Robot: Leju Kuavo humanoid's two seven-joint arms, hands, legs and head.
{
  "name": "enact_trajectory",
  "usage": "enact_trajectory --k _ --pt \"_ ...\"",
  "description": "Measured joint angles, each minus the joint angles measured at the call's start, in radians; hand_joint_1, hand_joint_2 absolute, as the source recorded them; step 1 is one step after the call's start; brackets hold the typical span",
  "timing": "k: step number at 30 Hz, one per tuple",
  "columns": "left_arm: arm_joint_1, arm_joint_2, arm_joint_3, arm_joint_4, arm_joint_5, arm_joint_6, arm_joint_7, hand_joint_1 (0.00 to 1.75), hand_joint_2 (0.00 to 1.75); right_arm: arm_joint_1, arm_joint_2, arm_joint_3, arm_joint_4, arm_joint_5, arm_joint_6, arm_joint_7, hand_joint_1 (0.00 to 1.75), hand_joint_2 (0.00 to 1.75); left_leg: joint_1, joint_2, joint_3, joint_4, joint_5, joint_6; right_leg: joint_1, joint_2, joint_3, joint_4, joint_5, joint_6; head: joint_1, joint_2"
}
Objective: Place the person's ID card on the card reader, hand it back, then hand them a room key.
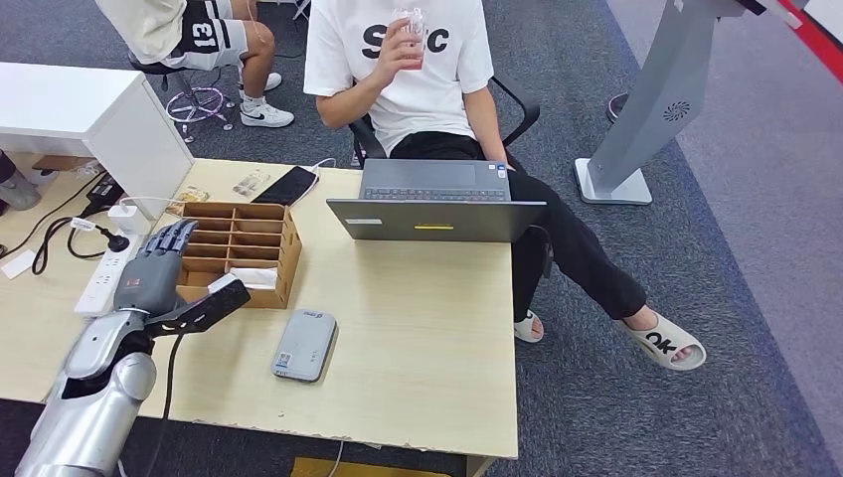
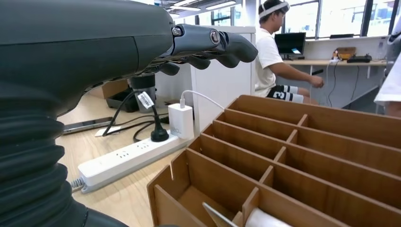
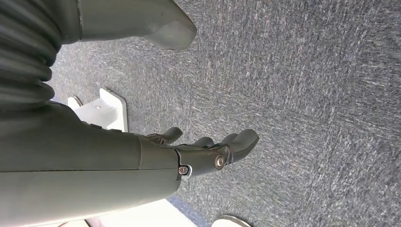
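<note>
My left hand hovers over the near end of the wooden divider box, fingers apart and stretched forward, thumb out to the side, holding nothing. Just below my fingers, in the nearest compartment of the box, the left wrist view shows a thin card edge beside something white; I take that for a room key, though I cannot read it. The grey card reader lies flat on the worktop off to the right of my hand, near but apart from the box, and nothing rests on it. I can see no ID card anywhere, on the reader or in either hand. My right hand hangs beside me over the carpet, fingers spread open and carrying nothing. The person sits beyond the laptop, holding a small clear thing up to the mouth. Judging by this, the card steps look finished or skipped, and the key is what remains: pick one from the box, then pass it across.
</note>
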Motion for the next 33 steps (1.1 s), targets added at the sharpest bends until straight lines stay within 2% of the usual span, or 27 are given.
enact_trajectory --k 26,33 --pt "-0.02 0.001 -0.025 0.066 0.004 -0.03 -0.002 0.01 1.75 0.0 0.0 0.0 0.0 0.002 0.0 -0.003 0.0 1.75 0.0 0.0 0.0 0.0 0.0 0.0 0.0 0.0 0.0 0.0 0.0 0.0 0.0 0.0" --pt "-0.02 0.0 -0.029 0.07 0.001 -0.02 -0.003 0.17 1.75 0.0 0.0 0.0 0.0 0.006 0.0 -0.004 0.0 1.75 0.0 0.0 0.0 0.0 0.0 0.0 0.0 0.0 0.0 0.0 0.0 0.0 0.0 0.0"
